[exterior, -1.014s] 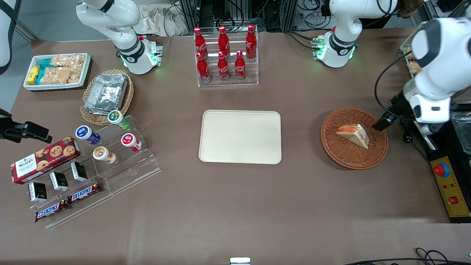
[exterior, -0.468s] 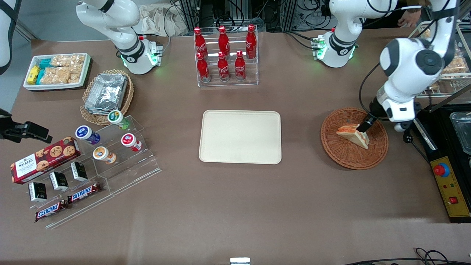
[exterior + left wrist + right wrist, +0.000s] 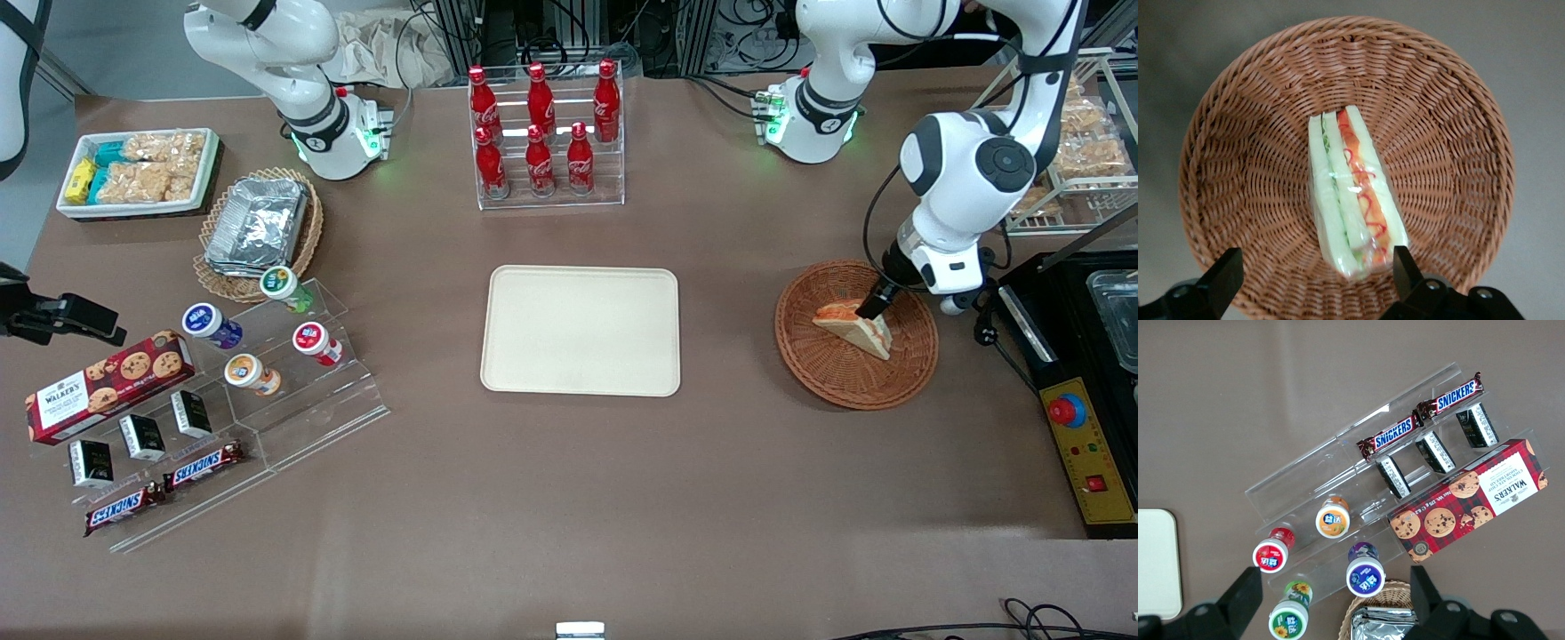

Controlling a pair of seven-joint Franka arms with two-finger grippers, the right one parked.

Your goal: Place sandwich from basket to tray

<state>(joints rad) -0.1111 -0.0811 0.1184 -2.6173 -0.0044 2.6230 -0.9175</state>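
The sandwich (image 3: 1351, 200), a plastic-wrapped wedge of soft white bread, lies on edge in the round woven basket (image 3: 1225, 147), filling stripes up, directly below my end effector (image 3: 1315, 277). My fingers are spread wide to straddle its width; probably not yet touching. The smooth cream tray (image 3: 580, 330) waits well apart on the counter (image 3: 569, 498).

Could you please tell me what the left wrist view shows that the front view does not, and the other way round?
Only the left wrist view shows the gripper open, one finger on either side of the sandwich, and the clear wrap over its layers. Only the front view shows the tray with nothing on it, lying toward the parked arm's end from the basket, and the cola bottles farther from the camera. Both show the sandwich lying in the basket with the gripper just above it.
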